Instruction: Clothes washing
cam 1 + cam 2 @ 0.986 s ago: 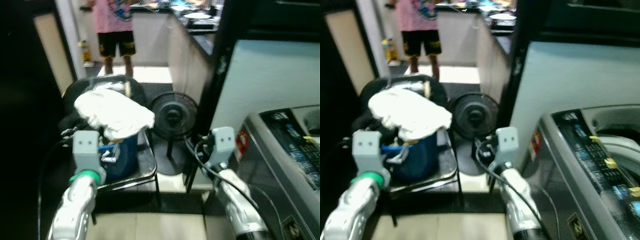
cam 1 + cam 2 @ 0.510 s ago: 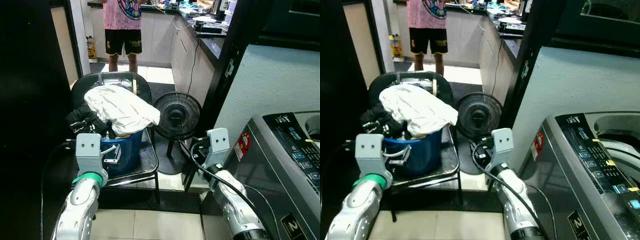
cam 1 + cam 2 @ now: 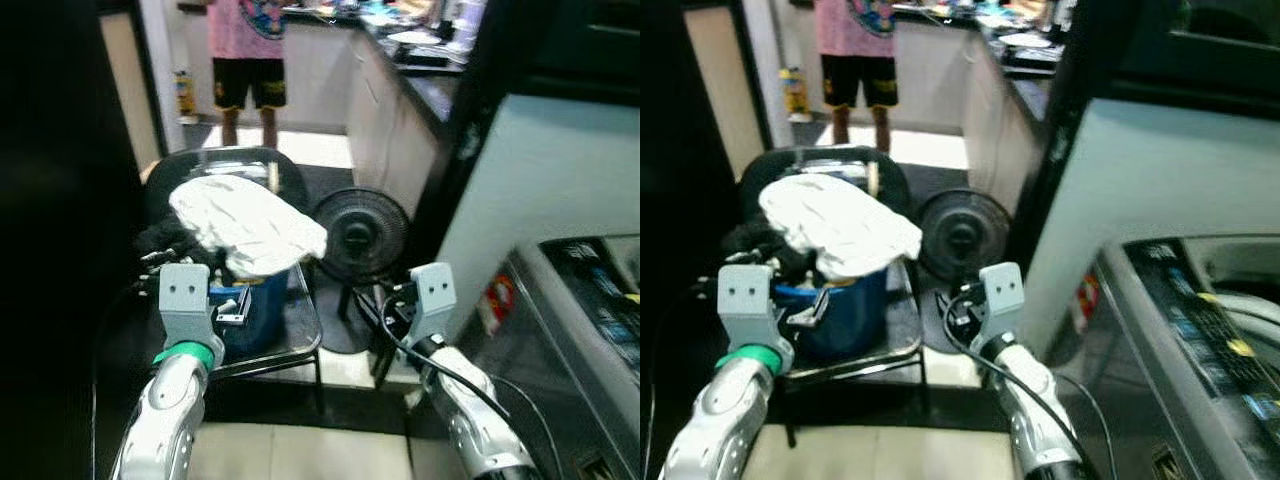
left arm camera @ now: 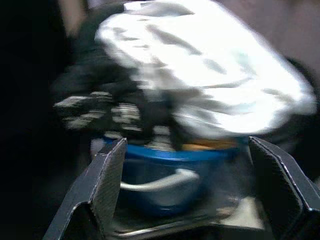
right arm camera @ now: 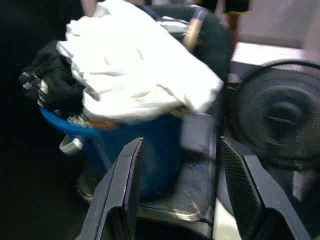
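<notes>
1. Left wrist view puts the left gripper (image 4: 187, 200) right in front of the blue bucket (image 4: 165, 170). Its two black fingers (image 4: 95, 195) are spread wide apart with nothing between them, and the bucket sits dead ahead in the gap, not touched.

2. Piled on top of that bucket is a big white garment (image 4: 210, 90), with some dark clothes (image 4: 107, 105) stuffed in beside it, spilling over the rim on the side nearer the left finger. It's all pretty blurry, so I can't tell the fabrics apart any better than that.

3. The right gripper (image 5: 182, 195) is open too, fingers (image 5: 122, 195) well apart and holding nothing. The same bucket is ahead of it but off toward one finger, and a black floor fan (image 5: 277, 120) sits ahead near the other finger.

4. From the head camera, the bucket (image 3: 255, 310) stands on a black chair (image 3: 300, 330), just beyond the left arm's wrist. The white garment (image 3: 250, 225) is heaped above it.

5. The fan (image 3: 362, 235) stands on the floor between the chair and the wall, just past the right arm's wrist.

6. The washing machine (image 3: 1200, 350) is off to the right of the right arm, well apart from the bucket.

7. A person in a pink shirt and black shorts (image 3: 245, 70) is standing way back in the kitchen, far beyond both grippers.
</notes>
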### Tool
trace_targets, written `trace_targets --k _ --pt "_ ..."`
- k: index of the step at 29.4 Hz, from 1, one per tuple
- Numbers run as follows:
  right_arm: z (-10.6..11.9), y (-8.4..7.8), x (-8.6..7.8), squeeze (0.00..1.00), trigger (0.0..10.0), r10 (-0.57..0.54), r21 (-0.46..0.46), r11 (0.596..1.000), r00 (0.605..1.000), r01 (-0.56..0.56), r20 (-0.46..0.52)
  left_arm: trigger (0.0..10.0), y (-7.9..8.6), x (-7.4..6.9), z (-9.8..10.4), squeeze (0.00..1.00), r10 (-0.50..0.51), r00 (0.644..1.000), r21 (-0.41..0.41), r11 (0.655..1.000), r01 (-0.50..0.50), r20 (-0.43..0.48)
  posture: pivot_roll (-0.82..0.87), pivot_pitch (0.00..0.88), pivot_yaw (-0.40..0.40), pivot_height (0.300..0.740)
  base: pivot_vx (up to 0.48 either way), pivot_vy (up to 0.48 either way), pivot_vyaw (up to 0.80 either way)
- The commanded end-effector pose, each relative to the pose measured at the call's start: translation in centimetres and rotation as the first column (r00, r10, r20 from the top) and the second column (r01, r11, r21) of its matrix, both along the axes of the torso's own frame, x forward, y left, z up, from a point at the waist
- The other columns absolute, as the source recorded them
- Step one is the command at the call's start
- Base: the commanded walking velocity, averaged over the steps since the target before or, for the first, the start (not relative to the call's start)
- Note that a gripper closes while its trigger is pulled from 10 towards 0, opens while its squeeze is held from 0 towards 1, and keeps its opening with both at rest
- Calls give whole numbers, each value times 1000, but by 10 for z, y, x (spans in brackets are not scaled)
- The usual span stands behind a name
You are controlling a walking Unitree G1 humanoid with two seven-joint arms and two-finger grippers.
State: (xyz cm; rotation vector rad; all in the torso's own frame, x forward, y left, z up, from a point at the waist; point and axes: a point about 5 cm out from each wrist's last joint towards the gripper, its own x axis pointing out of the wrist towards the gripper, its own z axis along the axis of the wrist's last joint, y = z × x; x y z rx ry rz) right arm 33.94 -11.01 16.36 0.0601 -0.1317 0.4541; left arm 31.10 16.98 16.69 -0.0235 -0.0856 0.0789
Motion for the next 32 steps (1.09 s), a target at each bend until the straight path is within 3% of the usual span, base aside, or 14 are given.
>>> trace_targets --k 1,28,32 --pt "-5 -8 -1 0 10000 -23 -6 1000 1000 22 -18 10000 -7 0 -2 0 -18 1000 6 1000 18 -1 8 33 -28 740 386 0 0" --pt "23 -8 5 0 10000 -8 -16 1000 997 9 80 10000 -12 5 7 0 -52 998 0 999 52 35 6 44 -32 740 367 0 0" --pt "24 -5 6 0 10000 8 -37 999 996 -5 85 10000 -13 6 11 0 -57 997 1 998 57 43 8 47 -30 740 364 0 800"
